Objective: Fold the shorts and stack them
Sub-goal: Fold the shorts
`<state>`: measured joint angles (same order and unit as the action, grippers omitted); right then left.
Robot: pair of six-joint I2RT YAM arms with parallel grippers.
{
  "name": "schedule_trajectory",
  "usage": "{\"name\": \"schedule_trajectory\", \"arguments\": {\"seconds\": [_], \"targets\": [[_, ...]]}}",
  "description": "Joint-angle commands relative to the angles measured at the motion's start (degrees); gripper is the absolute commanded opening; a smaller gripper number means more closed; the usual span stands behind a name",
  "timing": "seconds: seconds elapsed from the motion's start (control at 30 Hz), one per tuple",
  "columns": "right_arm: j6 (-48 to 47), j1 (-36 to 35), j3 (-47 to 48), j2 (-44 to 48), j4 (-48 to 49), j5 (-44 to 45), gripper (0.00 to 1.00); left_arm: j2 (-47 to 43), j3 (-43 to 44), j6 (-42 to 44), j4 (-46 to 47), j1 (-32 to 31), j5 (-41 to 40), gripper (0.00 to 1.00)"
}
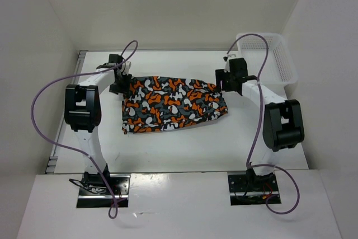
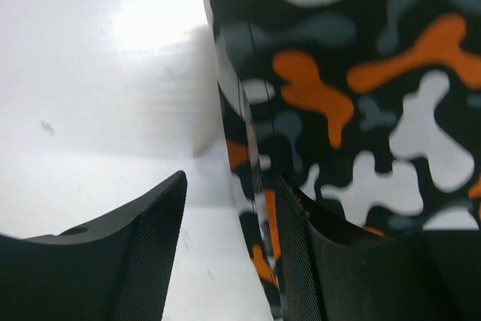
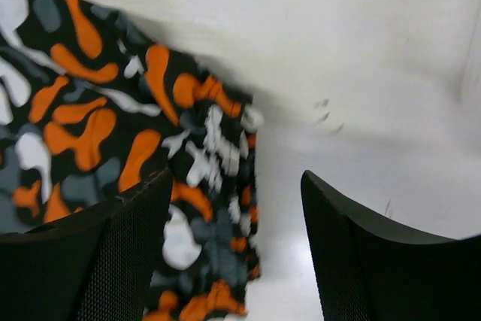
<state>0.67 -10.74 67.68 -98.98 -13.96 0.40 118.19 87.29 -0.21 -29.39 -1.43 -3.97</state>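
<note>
From above, the shorts (image 1: 173, 104) are lying spread on the worktop (image 1: 184, 149), the left tool (image 1: 119, 79) and right tool (image 1: 229, 82) sitting at their far corners, while the basket (image 1: 291, 65) at far right is showing nothing inside. At the left wrist, the left tool (image 2: 231, 186) is standing parted astride the cloth's edge. At the right wrist, the right tool (image 3: 237, 178) is gaping wide over a corner, so both should be pinching every layer together.

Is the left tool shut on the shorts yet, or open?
Open. The left tool has its jaws standing partly open; the edge of the shorts lies in the gap, not pinched.
</note>
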Motion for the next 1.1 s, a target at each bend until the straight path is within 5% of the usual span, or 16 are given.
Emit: {"name": "schedule_trajectory", "arguments": {"seconds": [0.0,0.33,0.73,0.77,0.93,1.07], "targets": [[11.72,0.55,-4.82,6.86,-3.53,-7.78,0.74,-6.21,-2.64,0.21,-2.51,-0.33,0.45,0.59],[12.96,3.80,-16.34,7.58,-1.79,-9.37,0.73,-12.02,-10.81,0.21,-4.36,-2.17,2.03,0.61],[12.17,2.57,-15.91,2.21,-0.81,-9.02,0.53,-12.55,-12.14,0.21,-3.84,-2.70,0.37,0.62],[12.17,2.57,-15.91,1.69,-1.33,-9.02,0.51,-12.55,-12.14,0.21,-3.84,-2.70,0.36,0.63],[11.56,2.57,-15.39,1.68,-0.82,-9.02,0.04,-11.93,-12.14,0.21,-3.84,-2.70,0.36,0.63],[6.90,2.57,-13.99,3.96,-2.30,-6.92,0.00,-13.07,-10.83,0.21,-4.89,-2.70,-0.33,0.63]]}}
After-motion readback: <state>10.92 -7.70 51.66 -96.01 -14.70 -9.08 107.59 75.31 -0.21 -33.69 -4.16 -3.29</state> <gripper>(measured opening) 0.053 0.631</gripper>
